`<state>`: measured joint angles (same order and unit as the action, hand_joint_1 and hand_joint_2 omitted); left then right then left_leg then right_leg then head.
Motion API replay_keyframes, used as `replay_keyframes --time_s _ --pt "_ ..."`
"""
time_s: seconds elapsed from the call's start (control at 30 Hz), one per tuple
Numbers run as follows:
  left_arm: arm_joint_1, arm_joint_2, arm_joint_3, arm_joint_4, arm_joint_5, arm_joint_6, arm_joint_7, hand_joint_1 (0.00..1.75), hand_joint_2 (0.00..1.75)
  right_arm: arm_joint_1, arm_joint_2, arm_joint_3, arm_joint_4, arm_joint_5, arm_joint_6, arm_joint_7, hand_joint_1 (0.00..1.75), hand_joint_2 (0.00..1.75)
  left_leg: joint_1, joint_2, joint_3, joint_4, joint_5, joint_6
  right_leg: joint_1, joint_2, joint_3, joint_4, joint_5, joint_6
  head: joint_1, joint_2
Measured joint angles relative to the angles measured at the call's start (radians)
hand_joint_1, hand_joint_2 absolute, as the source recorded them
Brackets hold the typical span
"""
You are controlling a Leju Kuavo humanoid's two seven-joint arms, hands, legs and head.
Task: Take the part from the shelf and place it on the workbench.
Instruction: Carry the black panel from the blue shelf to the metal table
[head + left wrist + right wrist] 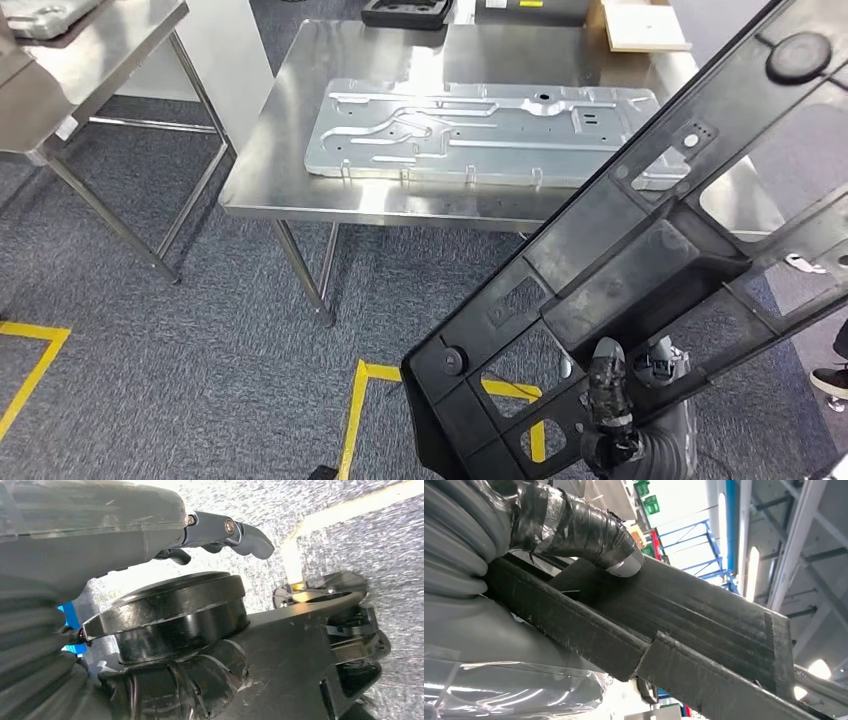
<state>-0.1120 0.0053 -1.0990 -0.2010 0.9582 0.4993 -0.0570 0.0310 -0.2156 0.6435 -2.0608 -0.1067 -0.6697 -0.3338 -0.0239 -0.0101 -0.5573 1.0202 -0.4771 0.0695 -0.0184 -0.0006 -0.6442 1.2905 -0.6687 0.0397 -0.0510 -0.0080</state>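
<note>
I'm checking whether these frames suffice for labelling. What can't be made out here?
- Head view: the black part hides the workbench's near right side and one end of the metal panel; the part's ends are cut off by the picture edges.
- Right wrist view: the right hand's fingers are mostly hidden behind the part.
- Left wrist view: the left hand is partly cut off.

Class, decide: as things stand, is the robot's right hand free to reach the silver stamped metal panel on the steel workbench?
Probably not: the right hand grips the large black plastic frame part, which hangs between it and the silver panel.
</note>
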Motion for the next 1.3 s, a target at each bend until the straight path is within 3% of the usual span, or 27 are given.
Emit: replay_keyframes --time_s 0.03,0.07,0.17,0.2,0.23,0.3,0.37,0.47,0.53,0.57,0.6,0.67,0.7,0.73,0.83,0.9,1.0,1.03,1.07,1.1,1.17,1.2,1.23,1.3 --pt "0.001 0.000 0.000 0.000 -0.002 0.000 -0.007 0.00 1.75 0.004 0.000 0.000 -0.001 0.001 -0.006 0.001 1.75 1.75 0.001 -0.001 0.012 0.000 -0.010 -0.001 -0.001 0.000 -0.021 -0.006 -0.008 0.002 0.000 0.000" --pt "0.002 0.000 0.000 0.000 -0.003 0.000 -0.015 0.00 1.75 0.008 -0.001 0.000 -0.002 0.001 -0.012 0.001 1.75 1.75 0.002 -0.002 0.026 0.001 -0.022 -0.003 -0.002 0.000 -0.029 -0.039 0.011 0.004 0.000 0.000" --pt "0.001 0.000 0.000 0.000 -0.002 0.002 -0.029 0.00 1.75 0.019 -0.001 0.000 -0.005 -0.019 -0.019 0.001 1.75 1.75 0.004 -0.005 0.060 0.006 -0.059 -0.016 -0.002 -0.002 -0.021 -0.185 0.175 0.001 0.004 0.000" --pt "-0.001 0.000 0.000 0.000 0.003 0.004 -0.027 0.00 1.75 0.022 -0.002 0.000 -0.005 -0.031 -0.019 0.000 1.75 1.75 0.003 -0.006 0.065 0.007 -0.071 -0.023 -0.001 -0.002 -0.017 -0.208 0.214 -0.005 0.004 0.000" --pt "-0.002 0.000 0.000 0.000 0.009 0.006 -0.026 0.00 1.75 0.024 -0.002 0.000 -0.006 -0.042 -0.017 -0.001 1.75 1.75 0.002 -0.006 0.071 0.013 -0.076 -0.030 0.000 -0.001 -0.015 -0.217 0.229 -0.014 0.005 0.000" --pt "-0.003 0.000 0.000 0.000 0.026 0.010 -0.022 0.00 1.75 0.026 -0.003 0.000 -0.008 -0.059 -0.011 -0.003 1.75 1.75 0.002 -0.006 0.073 0.025 -0.078 -0.042 -0.001 0.001 0.001 -0.223 0.231 -0.029 0.003 0.000" --pt "-0.004 -0.002 0.001 0.000 0.041 0.017 -0.017 0.00 1.75 0.024 -0.003 0.000 -0.010 -0.072 0.000 -0.011 1.75 1.75 0.004 -0.004 0.049 0.082 -0.082 -0.052 -0.004 0.001 0.019 -0.233 0.225 -0.040 0.001 0.000" --pt "-0.005 -0.005 0.003 0.000 0.034 0.020 -0.004 0.00 1.75 0.022 -0.004 0.000 -0.010 -0.092 0.015 -0.020 1.75 1.75 0.014 0.000 -0.064 0.241 -0.137 -0.068 -0.002 0.000 0.043 -0.246 0.211 -0.048 -0.002 0.000" --pt "-0.003 -0.005 0.003 0.000 0.026 0.016 0.000 0.00 1.75 0.019 -0.004 0.000 -0.007 -0.104 0.022 -0.021 1.75 1.75 0.018 0.001 -0.120 0.280 -0.176 -0.072 -0.001 0.001 0.061 -0.248 0.197 -0.049 -0.003 0.000" --pt "-0.003 -0.005 0.003 0.000 0.023 0.013 0.001 0.00 1.75 0.016 -0.004 0.000 -0.005 -0.108 0.023 -0.021 1.75 1.75 0.019 0.001 -0.126 0.256 -0.167 -0.071 -0.001 0.002 0.073 -0.248 0.189 -0.048 -0.003 0.000" --pt "-0.003 -0.005 0.003 0.000 0.021 0.010 0.001 0.00 1.75 0.013 -0.004 0.000 -0.003 -0.111 0.024 -0.021 1.75 1.75 0.020 0.001 -0.121 0.207 -0.134 -0.069 0.000 0.002 0.086 -0.248 0.179 -0.047 -0.003 0.000" --pt "0.000 -0.005 0.003 0.000 0.019 0.007 -0.003 0.00 1.75 0.008 -0.003 0.001 0.001 -0.114 0.024 -0.021 1.75 1.75 0.017 0.002 -0.099 0.090 -0.027 -0.062 0.001 0.003 0.109 -0.249 0.160 -0.041 -0.002 0.000" --pt "0.001 -0.005 0.003 0.000 0.019 0.005 -0.005 0.00 1.75 0.006 -0.003 0.001 0.003 -0.115 0.025 -0.020 1.75 1.75 0.014 0.003 -0.091 0.053 0.006 -0.058 0.001 0.004 0.116 -0.249 0.150 -0.035 -0.002 0.000" --pt "0.002 -0.005 0.003 0.000 0.019 0.004 -0.006 0.00 1.75 0.005 -0.002 0.002 0.006 -0.117 0.025 -0.020 1.75 1.75 0.010 0.003 -0.085 0.032 0.027 -0.053 0.001 0.005 0.123 -0.246 0.145 -0.029 -0.002 0.000" --pt "0.001 -0.004 0.003 0.000 0.018 0.004 -0.007 0.00 1.75 0.002 0.000 0.003 0.012 -0.120 0.026 -0.020 1.75 1.75 0.006 0.001 -0.057 0.013 0.031 -0.033 -0.003 0.005 0.135 -0.223 0.138 -0.012 -0.002 0.000" --pt "-0.001 -0.004 0.003 0.000 0.017 0.004 -0.007 0.00 1.75 -0.001 0.000 0.003 0.014 -0.121 0.027 -0.020 1.75 1.75 0.007 0.001 -0.037 0.007 0.027 -0.021 -0.003 0.004 0.108 -0.165 0.115 -0.009 0.001 0.000" --pt "-0.003 -0.004 0.003 0.000 0.016 0.004 -0.008 0.00 1.75 -0.002 0.000 0.003 0.018 -0.121 0.028 -0.020 1.75 1.75 0.006 0.001 -0.022 0.007 0.011 -0.009 0.001 0.004 -0.004 -0.004 0.044 -0.007 0.003 0.000" --pt "-0.002 -0.004 0.003 0.000 0.016 0.004 -0.008 0.00 1.75 -0.001 0.000 0.003 0.020 -0.121 0.028 -0.020 1.75 1.75 0.006 0.000 -0.015 0.007 0.004 -0.009 0.001 0.004 -0.033 0.021 0.031 -0.005 0.003 0.000" --pt "-0.002 -0.004 0.003 0.000 0.016 0.004 -0.008 0.00 1.75 -0.001 0.000 0.003 0.020 -0.121 0.028 -0.020 1.75 1.75 0.005 -0.001 -0.004 0.007 -0.004 -0.009 0.002 0.004 -0.046 0.012 0.037 -0.005 0.003 0.000" --pt "-0.001 -0.004 0.003 0.000 0.016 0.004 -0.008 0.00 1.75 -0.001 0.000 0.003 0.021 -0.121 0.028 -0.020 1.75 1.75 0.005 -0.002 0.009 0.007 -0.014 -0.010 0.002 0.004 -0.045 -0.028 0.067 -0.007 0.003 0.000" --pt "-0.001 -0.004 0.003 0.000 0.016 0.003 -0.008 0.00 1.75 -0.001 0.000 0.003 0.022 -0.121 0.028 -0.021 1.75 1.75 0.005 -0.004 0.031 0.008 -0.035 -0.015 0.004 0.004 -0.025 -0.149 0.172 -0.013 0.004 0.000" --pt "-0.002 -0.005 0.003 0.000 0.016 0.003 -0.008 0.00 1.75 -0.001 0.000 0.004 0.023 -0.122 0.029 -0.021 1.75 1.75 0.004 -0.006 0.037 0.009 -0.044 -0.020 0.007 0.004 -0.018 -0.193 0.205 -0.018 0.004 0.000" --pt "-0.003 -0.005 0.003 0.000 0.016 0.003 -0.007 0.00 1.75 -0.001 0.000 0.004 0.024 -0.122 0.029 -0.021 1.75 1.75 0.003 -0.007 0.039 0.008 -0.053 -0.026 0.010 0.004 -0.013 -0.217 0.227 -0.023 0.003 0.000" --pt "-0.005 -0.005 0.003 0.000 0.016 0.003 -0.007 0.00 1.75 -0.001 0.000 0.004 0.025 -0.122 0.031 -0.020 1.75 1.75 0.001 -0.009 0.049 0.010 -0.059 -0.039 0.012 0.004 -0.002 -0.230 0.224 -0.036 0.003 0.000"
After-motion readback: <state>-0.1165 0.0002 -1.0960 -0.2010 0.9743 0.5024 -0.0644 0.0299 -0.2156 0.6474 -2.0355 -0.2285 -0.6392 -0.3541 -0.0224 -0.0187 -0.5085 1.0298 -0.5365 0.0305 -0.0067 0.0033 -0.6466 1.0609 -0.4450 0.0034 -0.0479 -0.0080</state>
